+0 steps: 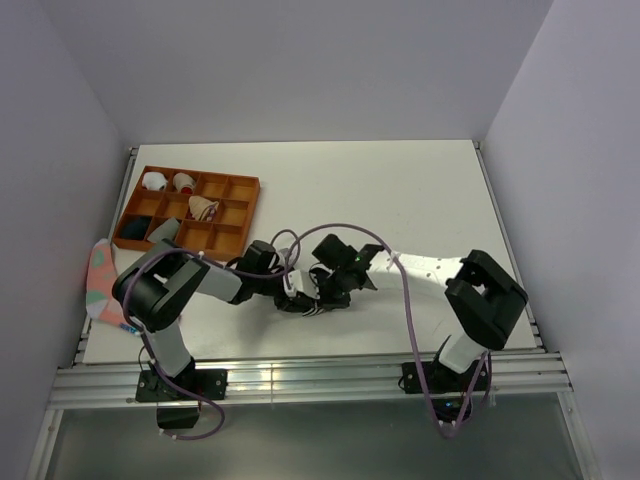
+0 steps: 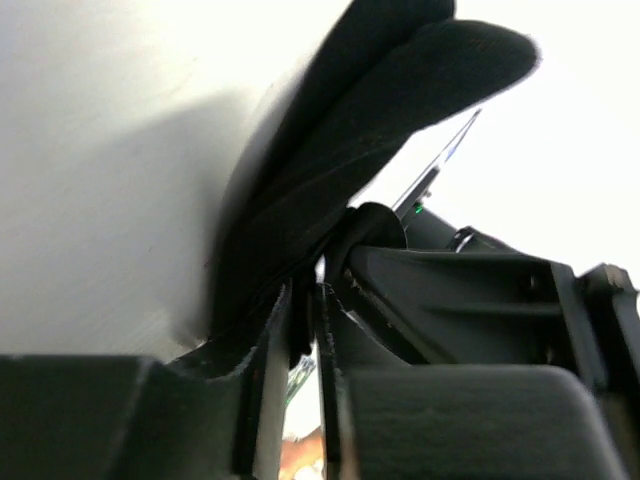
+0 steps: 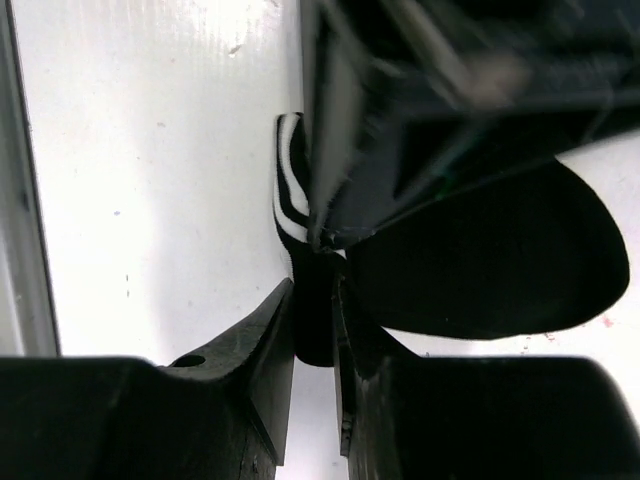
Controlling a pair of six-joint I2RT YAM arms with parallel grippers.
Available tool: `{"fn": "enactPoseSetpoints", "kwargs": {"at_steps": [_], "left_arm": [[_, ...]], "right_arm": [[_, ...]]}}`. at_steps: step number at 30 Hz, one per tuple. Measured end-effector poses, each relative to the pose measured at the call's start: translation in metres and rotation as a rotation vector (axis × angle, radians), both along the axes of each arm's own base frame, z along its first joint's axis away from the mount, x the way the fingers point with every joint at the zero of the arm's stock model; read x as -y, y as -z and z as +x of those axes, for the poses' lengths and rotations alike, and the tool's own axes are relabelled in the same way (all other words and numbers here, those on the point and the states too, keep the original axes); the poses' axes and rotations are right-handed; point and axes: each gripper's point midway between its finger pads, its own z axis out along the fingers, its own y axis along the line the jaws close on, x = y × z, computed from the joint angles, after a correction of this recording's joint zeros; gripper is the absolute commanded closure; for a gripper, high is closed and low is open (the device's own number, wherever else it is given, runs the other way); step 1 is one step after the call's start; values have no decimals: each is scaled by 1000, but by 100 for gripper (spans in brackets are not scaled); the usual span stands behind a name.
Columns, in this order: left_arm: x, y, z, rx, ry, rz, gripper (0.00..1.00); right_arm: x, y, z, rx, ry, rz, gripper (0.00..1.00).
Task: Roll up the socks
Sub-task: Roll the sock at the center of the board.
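Observation:
One of the socks, the black sock (image 1: 312,303) with a white-striped cuff (image 3: 290,190), lies near the table's front middle, with both grippers on it. My left gripper (image 1: 297,288) (image 2: 305,296) has its jaws nearly together, pinching a fold of the black sock (image 2: 380,110). From the other side my right gripper (image 1: 327,287) (image 3: 314,298) is shut on the black sock (image 3: 480,260) just below the cuff. A tan and maroon sock (image 1: 203,208) sits bunched in a tray compartment.
An orange compartment tray (image 1: 190,172) stands at the back left and holds small white bundles (image 1: 153,181) and dark ones. A pink sock with teal spots (image 1: 100,275) hangs at the table's left edge. Purple cables (image 1: 405,290) loop over the table by the arms.

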Motion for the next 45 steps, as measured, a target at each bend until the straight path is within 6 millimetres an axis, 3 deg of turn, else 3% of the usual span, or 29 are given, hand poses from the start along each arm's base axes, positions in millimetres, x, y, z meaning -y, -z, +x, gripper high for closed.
{"fn": "enactPoseSetpoints", "kwargs": {"at_steps": [7,13,20,26,33,45], "left_arm": [[-5,-9,12,81,-135,-40,73],[-17,-21,27,217,-251,-29,71],[-37,-66,51,493,-379,-38,68],[-67,-60,45,674,-445,53,70],[-43,-67,21,922,-286,100,72],[4,-57,12,1125,77,91,60]], "right_arm": [[9,-3,6,-211,30,-7,79],[18,-2,-7,-358,19,-44,82],[26,0,-19,-541,18,-73,84],[35,0,-12,-639,72,-66,92],[39,4,-16,-709,104,-80,97],[40,4,-15,-779,150,-81,98]]}}
